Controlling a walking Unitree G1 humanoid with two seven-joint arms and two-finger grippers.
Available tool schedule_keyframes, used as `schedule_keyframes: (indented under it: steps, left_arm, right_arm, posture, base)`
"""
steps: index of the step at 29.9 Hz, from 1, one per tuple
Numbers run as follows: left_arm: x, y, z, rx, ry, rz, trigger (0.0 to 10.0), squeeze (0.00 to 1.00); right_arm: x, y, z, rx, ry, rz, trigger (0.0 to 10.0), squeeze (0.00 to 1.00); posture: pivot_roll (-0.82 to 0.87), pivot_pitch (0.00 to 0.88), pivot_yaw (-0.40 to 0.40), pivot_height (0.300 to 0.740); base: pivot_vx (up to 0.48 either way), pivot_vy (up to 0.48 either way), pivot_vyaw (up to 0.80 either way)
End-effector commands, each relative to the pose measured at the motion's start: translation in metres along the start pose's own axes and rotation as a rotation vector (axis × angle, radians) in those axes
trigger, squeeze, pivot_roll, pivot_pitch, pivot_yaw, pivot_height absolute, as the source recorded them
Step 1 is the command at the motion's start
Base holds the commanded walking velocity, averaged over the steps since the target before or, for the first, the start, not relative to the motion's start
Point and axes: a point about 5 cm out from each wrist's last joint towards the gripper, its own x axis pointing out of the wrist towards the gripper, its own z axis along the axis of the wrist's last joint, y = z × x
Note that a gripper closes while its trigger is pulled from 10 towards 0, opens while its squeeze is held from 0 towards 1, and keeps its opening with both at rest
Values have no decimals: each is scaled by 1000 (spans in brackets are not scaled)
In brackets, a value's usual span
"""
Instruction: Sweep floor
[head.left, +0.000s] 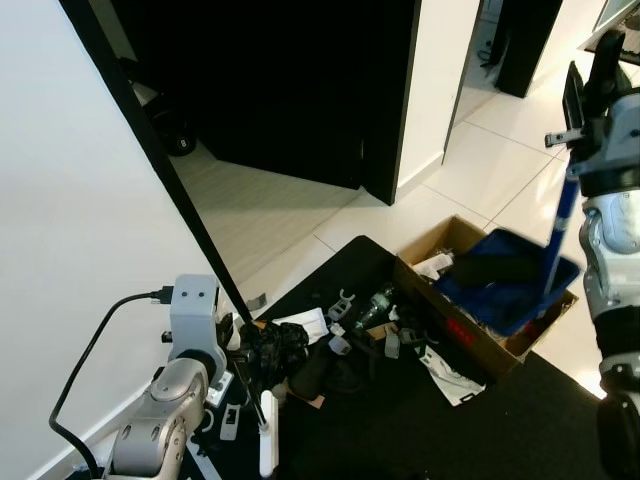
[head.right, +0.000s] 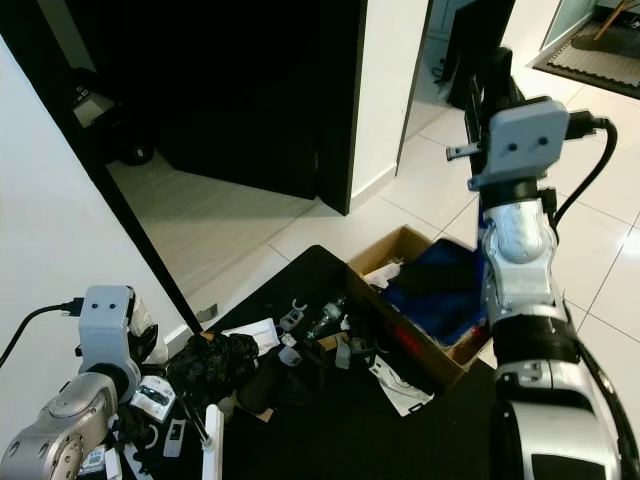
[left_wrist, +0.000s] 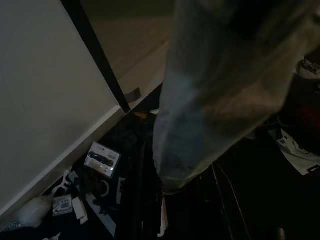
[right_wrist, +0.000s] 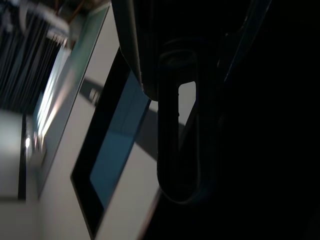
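Blue plastic catches our eye first: the dustpan hangs tipped over the cardboard box, carried on its long blue handle. Our right gripper is raised high, well above the box, and it looks clamped on the top of that handle; the right wrist view is dark but shows a looped handle end close between the fingers.

Our left gripper is low, just beside the wall and right over a heap of litter spread on the black mat. A thin black broom stick runs down from it, and a white brush bar sits just below. We cannot tell whether the left fingers are closed on the stick, since the wrist view is blocked by a blurred grey shape.

Beyond the left gripper, between it and the box, lie small white clips, paper scraps and dark crumpled bits.

We judge the step in hand to be emptying the pan into the box, with the sweeping only part done. Next we would need to lower the pan onto the mat beside the heap and draw the brush toward it, keeping the pan edge flat so scraps do not slide under.
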Motion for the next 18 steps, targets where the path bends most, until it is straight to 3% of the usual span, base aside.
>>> schedule_keyframes:
  steps: [1,3,6,7,8,9,11,12,18]
  left_arm:
    - [-2,9,-9,31,26,62,10000,0]
    - [-4,10,-11,31,28,63,10000,0]
    - [-4,10,-11,31,29,63,10000,0]
    - [-5,10,-12,31,29,63,10000,0]
    - [-5,10,-12,31,29,63,10000,0]
    - [-7,9,-13,28,29,61,10000,0]
    - [-7,9,-13,28,29,61,10000,0]
    - [-8,9,-14,26,30,61,10000,0]
    - [-10,7,-16,21,31,60,10000,0]
  right_arm:
    - [11,-2,18,-74,-125,28,10000,0]
    - [16,7,20,-167,-159,114,10000,0]
    - [17,12,19,-191,-167,152,10000,0]
    - [16,22,18,-212,-174,207,10000,0]
    - [13,35,16,-227,-183,275,10000,0]
    - [3,60,13,-254,-211,418,10000,0]
    - [3,60,13,-254,-211,418,10000,0]
    - [-6,76,11,-281,-243,526,10000,0]
    - [-25,101,7,-307,-296,684,10000,0]
  posture:
    - [134,186,81,740]
    - [137,189,79,740]
    - [137,190,79,740]
    - [138,192,76,740]
    - [139,193,76,740]
    - [141,195,71,740]
    - [141,195,71,740]
    - [143,198,68,740]
    - [144,206,58,740]
  base:
    - [0,0,0]
    - [0,0,0]
    - [0,0,0]
    - [0,0,0]
    - [0,0,0]
    - [0,0,0]
    - [0,0,0]
    - [0,0,0]
    - [0,0,0]
